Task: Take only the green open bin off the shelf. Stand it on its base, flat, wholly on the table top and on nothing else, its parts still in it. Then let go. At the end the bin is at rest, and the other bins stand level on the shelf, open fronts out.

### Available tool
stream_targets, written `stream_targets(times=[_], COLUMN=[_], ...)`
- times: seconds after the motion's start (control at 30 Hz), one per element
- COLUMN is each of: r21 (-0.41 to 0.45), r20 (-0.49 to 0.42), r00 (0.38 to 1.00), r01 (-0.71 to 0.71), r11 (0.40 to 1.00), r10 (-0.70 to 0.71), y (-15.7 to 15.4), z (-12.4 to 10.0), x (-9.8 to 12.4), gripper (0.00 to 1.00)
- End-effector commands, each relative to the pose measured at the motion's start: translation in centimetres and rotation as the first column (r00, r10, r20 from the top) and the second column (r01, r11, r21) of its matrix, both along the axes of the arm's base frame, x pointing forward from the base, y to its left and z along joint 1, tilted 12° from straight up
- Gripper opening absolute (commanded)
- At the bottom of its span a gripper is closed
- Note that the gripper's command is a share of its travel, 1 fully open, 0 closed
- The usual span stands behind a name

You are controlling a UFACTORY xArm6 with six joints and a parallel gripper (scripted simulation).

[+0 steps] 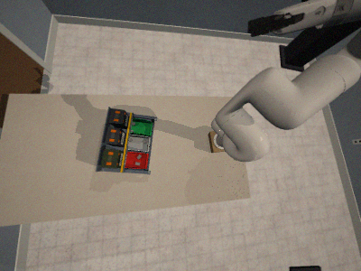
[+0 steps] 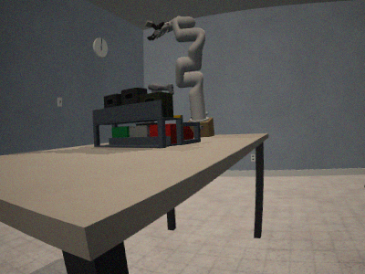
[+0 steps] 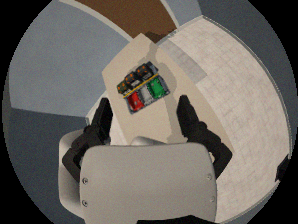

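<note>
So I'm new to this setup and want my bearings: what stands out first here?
The white arm rears high above its base at the table's far end, its open, empty gripper raised near the ceiling. Below it, a dark shelf on the table shows green, grey and red bins.

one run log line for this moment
phase: pre-approach | gripper: open, empty, high above shelf | green bin: on shelf, untouched
</note>
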State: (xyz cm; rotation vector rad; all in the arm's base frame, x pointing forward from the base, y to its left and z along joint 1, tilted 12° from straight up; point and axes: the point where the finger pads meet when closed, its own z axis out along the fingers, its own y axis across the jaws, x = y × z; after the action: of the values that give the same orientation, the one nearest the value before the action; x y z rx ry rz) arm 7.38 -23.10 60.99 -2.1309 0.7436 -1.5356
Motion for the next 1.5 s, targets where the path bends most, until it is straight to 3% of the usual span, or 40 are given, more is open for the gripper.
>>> stream_targets(times=[0.0,1.47], r21=[-0.003,-0.003], r20=[-0.002,-0.002], r00=[1.000,1.000], r01=[0.000,0.000], r11=[1.000,1.000], r10=[0.000,0.000], y=[-0.01,-0.42], z=[0.03,-0.39], x=[-0.03,-0.71], gripper=[1.00,1.00])
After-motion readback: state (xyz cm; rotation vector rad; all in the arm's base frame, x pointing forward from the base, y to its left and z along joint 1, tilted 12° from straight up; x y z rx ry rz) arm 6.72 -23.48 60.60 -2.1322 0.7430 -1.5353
